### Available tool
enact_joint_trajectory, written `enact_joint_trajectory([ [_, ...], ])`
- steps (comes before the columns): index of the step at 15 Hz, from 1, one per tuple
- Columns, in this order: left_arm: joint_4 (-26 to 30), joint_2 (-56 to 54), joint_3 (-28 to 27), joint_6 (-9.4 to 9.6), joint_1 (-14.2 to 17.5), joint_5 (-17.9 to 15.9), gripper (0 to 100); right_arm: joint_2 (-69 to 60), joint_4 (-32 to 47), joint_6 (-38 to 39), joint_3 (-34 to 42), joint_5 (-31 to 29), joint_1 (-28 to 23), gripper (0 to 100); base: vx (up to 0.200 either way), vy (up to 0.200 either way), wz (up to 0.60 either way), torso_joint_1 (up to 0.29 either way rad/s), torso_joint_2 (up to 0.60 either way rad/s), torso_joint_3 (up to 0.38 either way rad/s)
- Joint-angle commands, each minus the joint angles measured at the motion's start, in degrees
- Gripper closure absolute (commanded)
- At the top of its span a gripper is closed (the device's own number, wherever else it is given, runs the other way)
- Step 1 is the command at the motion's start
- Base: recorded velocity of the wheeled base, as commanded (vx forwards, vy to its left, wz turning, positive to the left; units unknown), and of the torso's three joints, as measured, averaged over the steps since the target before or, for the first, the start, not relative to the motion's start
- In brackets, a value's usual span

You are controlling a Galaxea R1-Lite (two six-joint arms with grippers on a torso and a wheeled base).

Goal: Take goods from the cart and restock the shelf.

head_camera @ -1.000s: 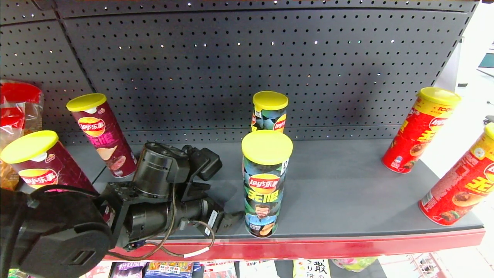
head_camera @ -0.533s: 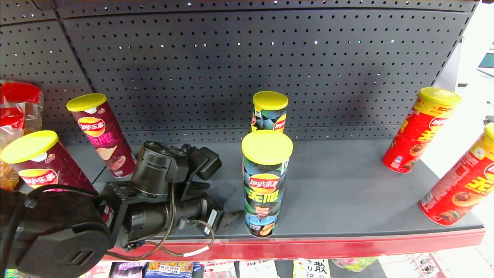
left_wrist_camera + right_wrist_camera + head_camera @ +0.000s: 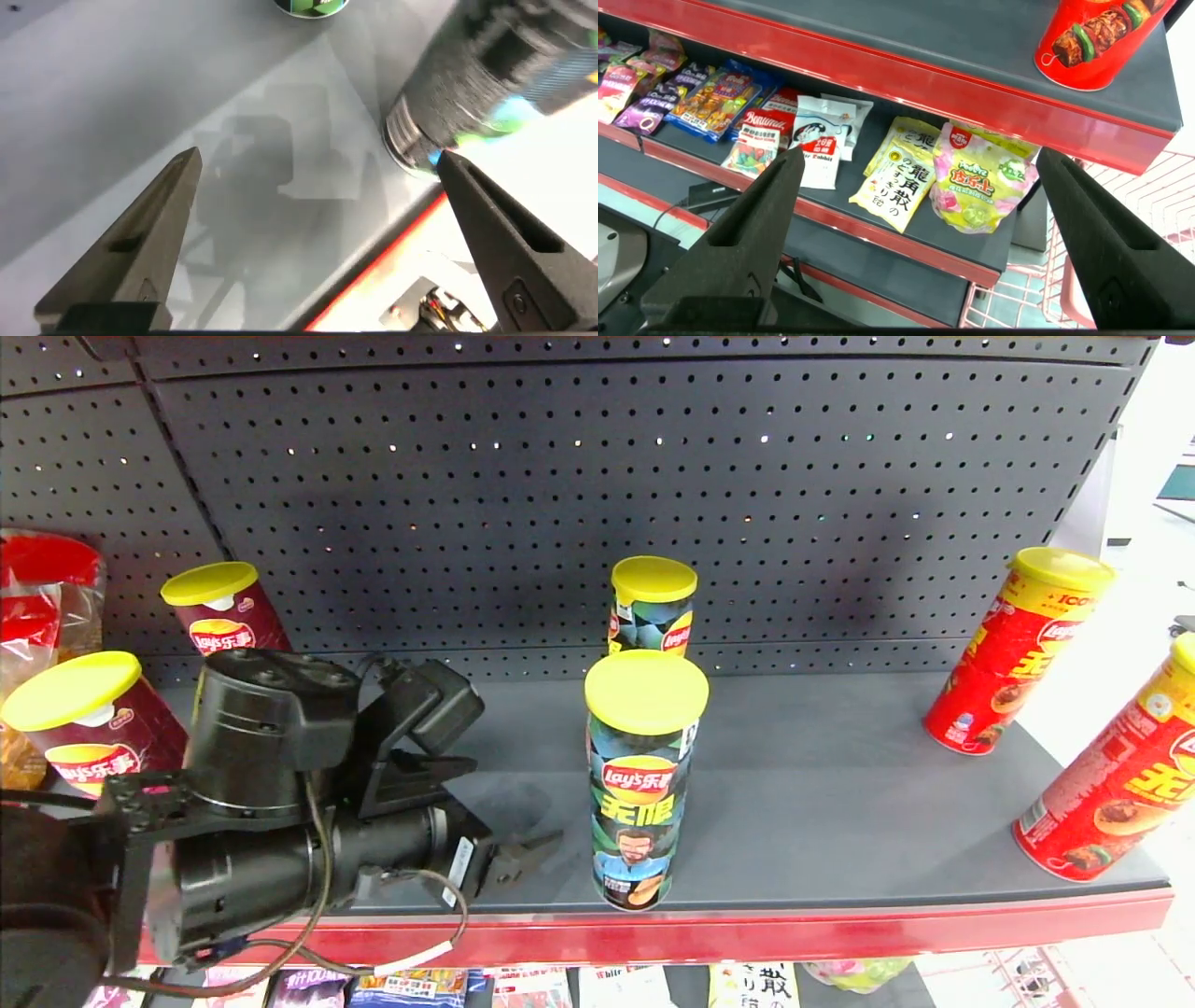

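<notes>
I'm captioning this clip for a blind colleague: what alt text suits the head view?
The robot's black left gripper, open and empty, hangs low over a dark grey shelf, just left of an upright blue-green chip canister with a yellow lid at the front edge. A matching canister stands behind it, with maroon canisters at left and red canisters at right.

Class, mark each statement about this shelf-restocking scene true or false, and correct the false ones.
1. The left pincer is open and holds nothing. True.
2. The front green can lies on its side. False: it stands upright.
3. Two red cans stand at the right end of the shelf. True.
4. The front green can has a blue lid. False: it is yellow.
5. The right pincer is shut. False: it is open.
</notes>
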Motion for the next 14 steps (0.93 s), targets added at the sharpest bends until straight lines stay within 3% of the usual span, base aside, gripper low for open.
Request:
enact_joint_trajectory([
  [1, 3.21, -7.59, -0.12, 0.04, 0.02, -0.26, 0, 0.07, 0.01, 0.05, -0.01, 0.02, 0.04, 0, 0.0, 0.0, 0.0, 0.0, 0.0, 0.0],
  [9, 10.86, -18.57, -4.6, 0.04, 0.11, 1.23, 0, 0.07, 0.01, 1.02, 0.08, 0.2, 0.04, 0, 0.0, 0.0, 0.0, 0.0, 0.0, 0.0],
  [11, 17.01, -27.8, -4.69, -0.05, 0.29, 4.57, 0, 0.07, 0.01, 2.42, 0.08, 0.29, 0.22, 0, 0.0, 0.0, 0.0, 0.0, 0.0, 0.0],
  [14, 32.83, -46.0, -4.51, -0.14, 2.31, 13.1, 0, 0.07, 0.01, 3.39, 0.08, -0.5, -0.4, 0, 0.0, 0.0, 0.0, 0.0, 0.0, 0.0],
])
